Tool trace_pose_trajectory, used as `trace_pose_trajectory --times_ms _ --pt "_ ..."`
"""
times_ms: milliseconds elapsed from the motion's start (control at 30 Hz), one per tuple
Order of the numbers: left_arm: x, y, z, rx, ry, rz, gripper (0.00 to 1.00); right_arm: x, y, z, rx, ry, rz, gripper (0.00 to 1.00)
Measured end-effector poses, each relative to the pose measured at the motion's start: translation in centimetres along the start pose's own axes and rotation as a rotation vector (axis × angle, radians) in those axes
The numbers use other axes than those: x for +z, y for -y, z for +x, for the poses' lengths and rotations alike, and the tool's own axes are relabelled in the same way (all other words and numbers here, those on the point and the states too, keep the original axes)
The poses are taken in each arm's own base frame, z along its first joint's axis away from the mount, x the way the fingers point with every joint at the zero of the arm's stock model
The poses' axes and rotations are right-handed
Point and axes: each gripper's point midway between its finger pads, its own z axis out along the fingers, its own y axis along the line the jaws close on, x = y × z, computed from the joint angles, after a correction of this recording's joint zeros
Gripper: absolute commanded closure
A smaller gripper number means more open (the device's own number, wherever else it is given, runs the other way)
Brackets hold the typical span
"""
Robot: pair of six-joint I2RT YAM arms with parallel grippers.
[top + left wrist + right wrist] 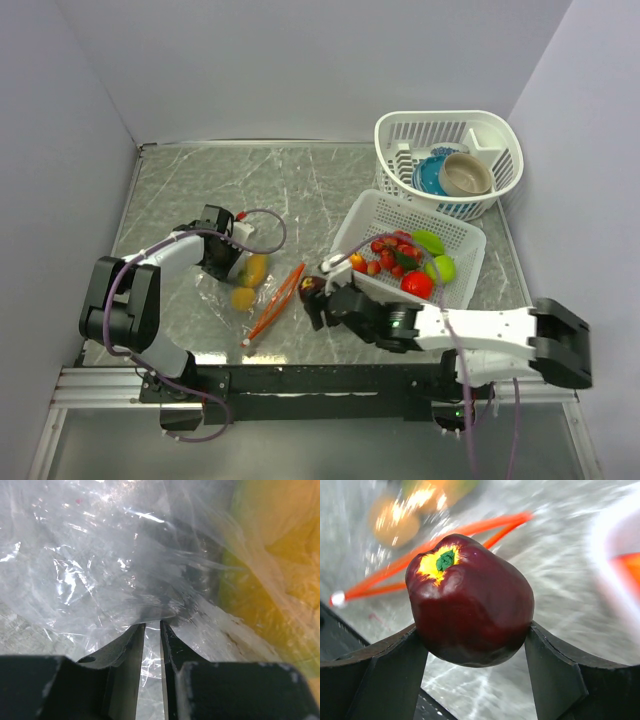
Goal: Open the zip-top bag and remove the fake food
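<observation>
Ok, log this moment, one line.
left gripper: shut on zip-top bag | right gripper: shut on dark red fruit | yellow piece inside bag

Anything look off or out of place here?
Nothing spilled or damaged. The clear crinkly zip-top bag lies crumpled, its orange-red zip strip splayed open, with two yellow-orange plastic fruits inside.

— What carries everything here?
— A grey table with a marble pattern [300, 185].
— And what lies directly on it?
— At the front left is a clear crinkly zip-top bag [240, 284], with its orange-red zip strip [279, 296] running toward the middle. On the right is a white rectangular slotted plastic tray [351, 226], and just behind it a white oval slotted basket [446, 116].
</observation>
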Motion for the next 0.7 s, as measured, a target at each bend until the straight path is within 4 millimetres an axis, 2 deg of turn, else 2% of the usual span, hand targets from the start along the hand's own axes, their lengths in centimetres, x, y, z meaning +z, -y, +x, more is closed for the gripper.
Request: trace_pose_trajectory --times_ms 67,167,200,300,333,367,467,567,700 --pt "0.0 0.0 0.0 -0.002 -0.001 -0.003 0.75 -1.1 2.0 -2.4 0.062 0.065 0.058 0.36" --pt "0.0 -0.1 0.0 -0.003 -0.001 -0.004 0.75 -2.3 7.2 -6.2 0.199 0.171 0.197 0.35" --pt "0.0 -0.1 0.0 -0.003 -0.002 -0.005 0.75 -2.7 9.5 -7.2 0.253 0.209 0.248 0.34" --pt "0.0 -0.1 0.0 -0.008 -0.002 -0.007 0.75 -3.7 14.9 -8.3 0.379 0.29 0.354 0.17" --pt "0.0 -0.1 0.0 -0.01 -0.002 -0.006 0.75 -3.9 16.5 -8.2 0.414 0.301 0.389 0.0" --pt "-0.1 -0.1 0.0 -0.01 -0.002 -0.006 0.75 -4.0 17.7 -8.0 0.44 0.303 0.417 0.0" --pt "-0.1 0.0 0.2 -0.017 -0.008 -0.004 0.76 -3.1 19.6 -7.0 0.459 0.259 0.473 0.0" --pt "-0.1 0.0 0.3 -0.018 -0.011 -0.003 0.76 -1.9 19.5 -6.3 0.449 0.193 0.474 0.0" --pt "-0.2 0.1 0.3 -0.022 -0.01 -0.003 0.75 -1.2 18.5 -7.3 0.472 0.181 0.409 0.0"
